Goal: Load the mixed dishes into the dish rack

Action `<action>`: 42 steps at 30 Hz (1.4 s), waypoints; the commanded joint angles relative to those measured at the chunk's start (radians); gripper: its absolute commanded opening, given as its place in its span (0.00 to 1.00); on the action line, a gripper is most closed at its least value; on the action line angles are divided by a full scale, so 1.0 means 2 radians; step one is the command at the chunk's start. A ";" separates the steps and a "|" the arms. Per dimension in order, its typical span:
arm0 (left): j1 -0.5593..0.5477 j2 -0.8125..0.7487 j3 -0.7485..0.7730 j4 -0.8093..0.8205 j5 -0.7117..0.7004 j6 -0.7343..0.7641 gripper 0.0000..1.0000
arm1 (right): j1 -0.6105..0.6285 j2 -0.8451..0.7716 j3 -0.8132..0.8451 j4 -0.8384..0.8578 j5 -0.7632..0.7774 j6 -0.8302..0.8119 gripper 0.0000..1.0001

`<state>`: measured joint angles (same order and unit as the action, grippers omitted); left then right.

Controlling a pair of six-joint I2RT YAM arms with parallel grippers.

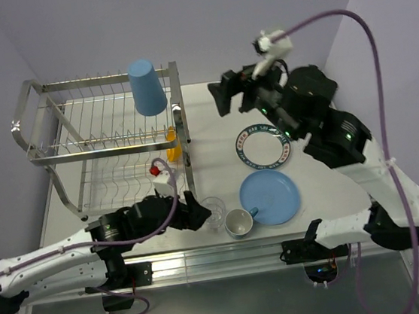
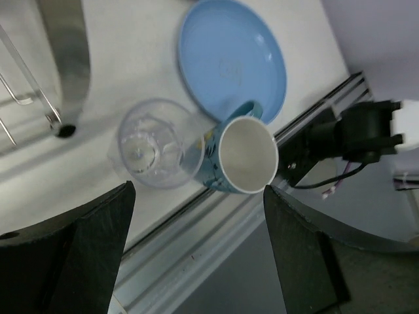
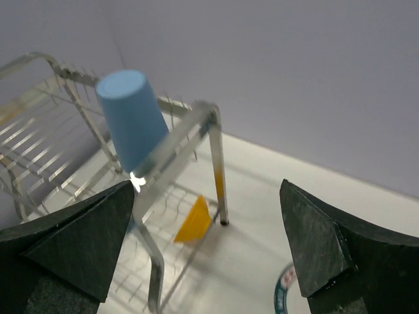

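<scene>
Dish rack (image 1: 87,81) stands on the desk (image 1: 210,161). Blue tumbler (image 1: 147,87) is upside down on the rack's upper tier, at its far right corner. Small yellow-orange bowl (image 1: 171,136) stands on edge in the rack's lower tier, at the right end beside the frame posts.

The other four dishes are outside the rack, on the desk to its right. Clear glass (image 1: 214,209) is upright just off the rack's near right foot. Light blue mug (image 1: 239,222) is upright just beside the glass on the side away from the rack, handle toward the large plain blue plate (image 1: 271,195). White plate with dark patterned rim (image 1: 263,145) lies flat just behind the blue plate, level with the rack's middle.

Left gripper (image 2: 198,188) is low by the rack's near right foot. Its jaws are wide apart and hold nothing; glass and mug sit just ahead of them. Right gripper (image 3: 204,188) is raised off the rack's far right corner, facing the tumbler, jaws spread wide and empty.
</scene>
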<state>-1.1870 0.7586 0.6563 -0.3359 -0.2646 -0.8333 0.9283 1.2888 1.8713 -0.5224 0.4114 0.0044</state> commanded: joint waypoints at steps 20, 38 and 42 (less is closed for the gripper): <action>-0.069 0.227 0.006 0.051 -0.148 -0.147 0.87 | -0.002 -0.339 -0.390 -0.107 0.001 0.254 1.00; -0.038 0.214 -0.004 0.041 -0.112 -0.146 0.00 | -0.002 -0.369 -0.402 -0.130 -0.015 0.267 1.00; -0.046 0.150 0.019 -0.021 -0.142 -0.147 0.00 | -0.002 -0.351 -0.406 -0.114 -0.037 0.269 1.00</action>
<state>-1.2652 1.1717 0.6250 -0.3042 -0.4877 -1.1198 0.9268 0.5556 1.0683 -0.7906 0.3683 0.5316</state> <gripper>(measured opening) 0.057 0.994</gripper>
